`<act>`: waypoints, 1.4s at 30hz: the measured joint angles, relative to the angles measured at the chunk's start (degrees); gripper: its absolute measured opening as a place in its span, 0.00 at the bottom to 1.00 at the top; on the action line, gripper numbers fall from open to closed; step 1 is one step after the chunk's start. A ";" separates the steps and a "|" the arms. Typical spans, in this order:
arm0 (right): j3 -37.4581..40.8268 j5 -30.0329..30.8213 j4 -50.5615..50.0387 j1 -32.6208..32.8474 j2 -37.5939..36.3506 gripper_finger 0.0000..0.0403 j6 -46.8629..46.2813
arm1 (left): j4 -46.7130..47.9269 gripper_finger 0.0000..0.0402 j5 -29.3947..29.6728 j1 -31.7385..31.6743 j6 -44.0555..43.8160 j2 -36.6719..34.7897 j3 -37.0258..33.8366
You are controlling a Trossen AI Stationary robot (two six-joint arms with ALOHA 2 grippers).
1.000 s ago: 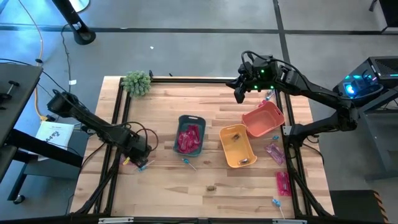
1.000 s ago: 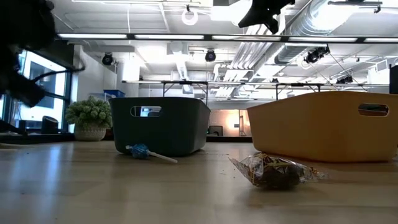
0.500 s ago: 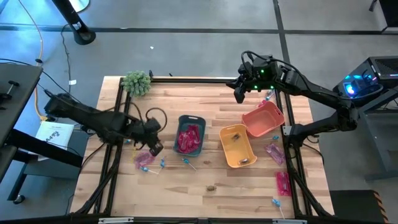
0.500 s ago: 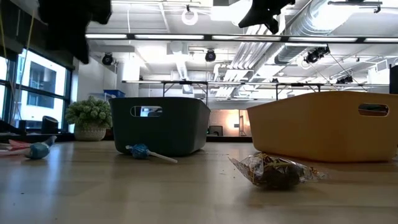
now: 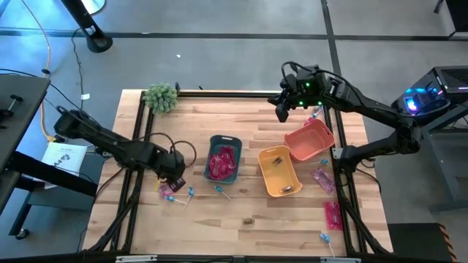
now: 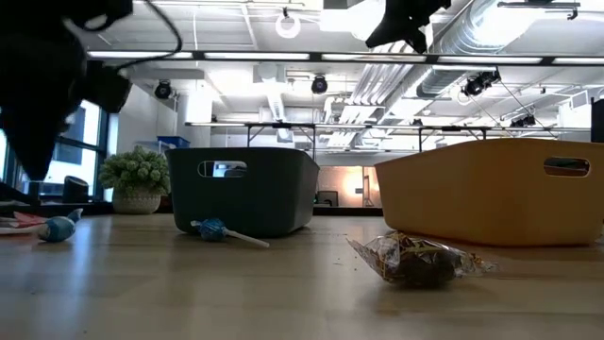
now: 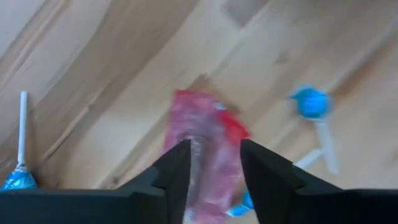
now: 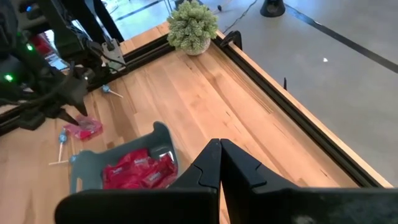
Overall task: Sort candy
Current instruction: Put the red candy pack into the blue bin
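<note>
A wooden table (image 5: pixel 241 226) with black rails fills the overhead view. The right arm reaches over the far right part of the table, its right gripper (image 5: pixel 281 113) raised with fingers pressed shut and holding nothing. The left arm stretches in from the left edge, and the left gripper (image 5: pixel 175 181) hangs low over the near left part of the table, its fingers parted with a gap between them, directly over a pink-red packet (image 7: pixel 205 140) lying on the wood.

Three bins sit mid-table. The grey-blue bin (image 5: pixel 224 141) holds several pink-red packets (image 5: pixel 223 162). Just right of it, the yellow bin (image 5: pixel 268 183) holds a brown wrapped piece (image 5: pixel 287 189). The orange bin (image 5: pixel 308 152) leans tilted against the yellow bin's far right corner. A fuzzy green plant ball (image 5: pixel 160 96) stands at the far left corner.

Loose candy lies scattered. Blue lollipops (image 7: pixel 311 102) lie close beside the packet under the left gripper. Another blue lollipop (image 5: pixel 220 191) lies in front of the grey-blue bin. A brown wrapped piece (image 6: pixel 415 261) lies near the front centre. More pink packets (image 5: pixel 333 215) and a lollipop (image 5: pixel 324 238) lie along the right edge.
</note>
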State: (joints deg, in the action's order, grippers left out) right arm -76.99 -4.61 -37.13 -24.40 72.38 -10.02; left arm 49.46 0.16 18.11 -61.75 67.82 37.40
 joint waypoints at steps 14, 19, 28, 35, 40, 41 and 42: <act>0.00 0.14 0.03 0.00 0.00 0.00 -0.09 | -9.24 0.38 -3.21 -0.88 1.32 10.92 -6.39; 0.00 0.16 -0.30 -0.01 0.02 0.00 -0.17 | -4.89 0.05 0.52 -1.92 4.85 9.43 -3.29; 0.00 0.17 -0.41 0.01 0.02 0.00 -0.42 | -8.83 0.01 16.28 -9.09 14.46 -2.55 11.87; 0.00 0.19 -0.38 0.00 0.02 0.00 -0.42 | -35.18 0.04 12.76 -17.62 35.14 2.56 14.85; 0.00 0.19 -0.39 0.01 0.02 0.00 -0.43 | -34.27 0.12 7.05 -19.90 37.00 13.41 18.18; 0.00 0.19 -0.39 0.01 0.02 0.00 -0.43 | -32.98 0.15 6.47 -20.09 36.98 15.01 19.12; 0.00 0.19 -0.39 -0.01 0.02 0.00 -0.42 | -31.42 0.18 6.21 -20.31 37.00 16.43 20.05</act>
State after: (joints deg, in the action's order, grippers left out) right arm -76.99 -4.43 -37.52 -24.40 72.40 -10.44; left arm 18.04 6.38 -2.21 -24.75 84.24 57.46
